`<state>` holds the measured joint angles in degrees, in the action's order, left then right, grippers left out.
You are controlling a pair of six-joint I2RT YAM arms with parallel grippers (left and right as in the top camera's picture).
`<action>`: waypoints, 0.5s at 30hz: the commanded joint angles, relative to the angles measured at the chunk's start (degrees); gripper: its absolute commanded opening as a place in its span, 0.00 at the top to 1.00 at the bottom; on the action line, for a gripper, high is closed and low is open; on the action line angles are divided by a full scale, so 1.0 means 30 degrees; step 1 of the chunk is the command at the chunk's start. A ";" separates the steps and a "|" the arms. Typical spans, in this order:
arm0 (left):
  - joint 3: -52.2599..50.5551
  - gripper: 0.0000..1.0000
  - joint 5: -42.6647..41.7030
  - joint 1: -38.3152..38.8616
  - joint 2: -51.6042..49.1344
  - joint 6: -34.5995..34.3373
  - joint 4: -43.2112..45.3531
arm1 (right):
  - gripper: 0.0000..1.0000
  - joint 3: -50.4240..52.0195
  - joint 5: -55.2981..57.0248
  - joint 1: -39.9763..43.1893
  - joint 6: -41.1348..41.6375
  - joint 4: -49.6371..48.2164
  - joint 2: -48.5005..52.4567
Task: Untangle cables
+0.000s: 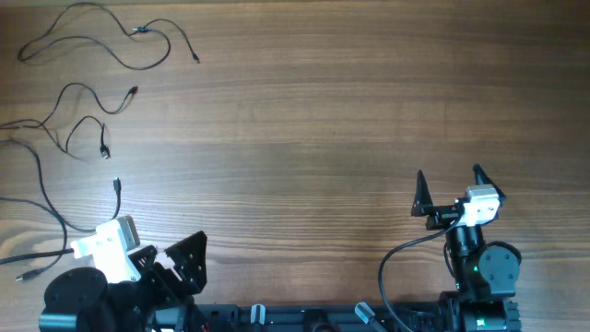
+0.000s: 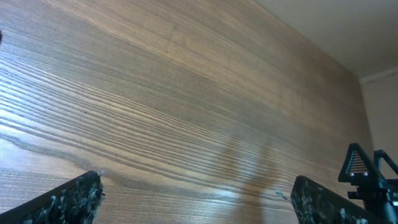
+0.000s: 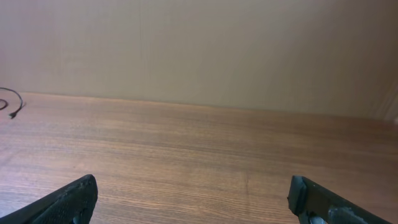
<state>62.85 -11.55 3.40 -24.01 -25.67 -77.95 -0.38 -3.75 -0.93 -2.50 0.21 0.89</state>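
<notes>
2 grippers, both released and empty: left (image 1: 180, 254) bottom-left, right (image 1: 450, 177) bottom-right. Cables (image 1: 92, 120) loose on table (image 1: 323, 111), far-left side, spread as separate squiggles, no knot. Roughly 4 strands counted; exact number unclear at left edge. Nearest strand just beside left wrist, well apart from right.

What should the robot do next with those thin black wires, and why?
Probably the left gripper should reach forward toward the cables. It is open and holds nothing, and the wires lie in loose squiggles at the far left of the table, on its own side. The right gripper, also open, sits far across from them.
</notes>
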 commanded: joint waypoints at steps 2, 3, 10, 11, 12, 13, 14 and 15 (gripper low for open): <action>0.0051 0.00 0.0248 0.0117 -0.0051 -0.0095 0.0058 | 0.00 0.0029 0.0386 0.0087 0.1027 0.0000 -0.0226; 0.0051 0.00 0.0248 0.0117 -0.0051 -0.0095 0.0058 | 0.00 0.0029 0.0386 0.0087 0.0962 0.0000 -0.0226; 0.0051 0.00 0.0248 0.0117 -0.0051 -0.0095 0.0058 | 0.00 0.0029 0.0102 0.0087 0.0882 -0.0066 -0.0226; 0.0051 0.00 0.0248 0.0117 -0.0051 -0.0095 0.0058 | 0.00 0.0029 0.0102 0.0087 0.0889 -0.0066 -0.0226; 0.0051 0.00 0.0248 0.0117 -0.0051 -0.0095 0.0058 | 0.00 0.0029 0.0102 0.0087 0.0889 -0.0066 -0.0226; 0.0051 0.00 0.0248 0.0117 -0.0051 -0.0095 0.0058 | 0.00 0.0029 0.0102 0.0087 0.0889 -0.0066 -0.0226; 0.0051 0.00 0.0248 0.0117 -0.0051 -0.0095 0.0058 | 0.00 0.0029 0.0102 0.0087 0.0889 -0.0066 -0.0226; 0.0051 0.00 0.0248 0.0117 -0.0051 -0.0095 0.0058 | 0.00 0.0029 0.0102 0.0087 0.0889 -0.0066 -0.0226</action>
<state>62.85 -11.55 3.40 -24.01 -25.67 -77.95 -0.38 -3.57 -0.93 -0.69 0.19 0.89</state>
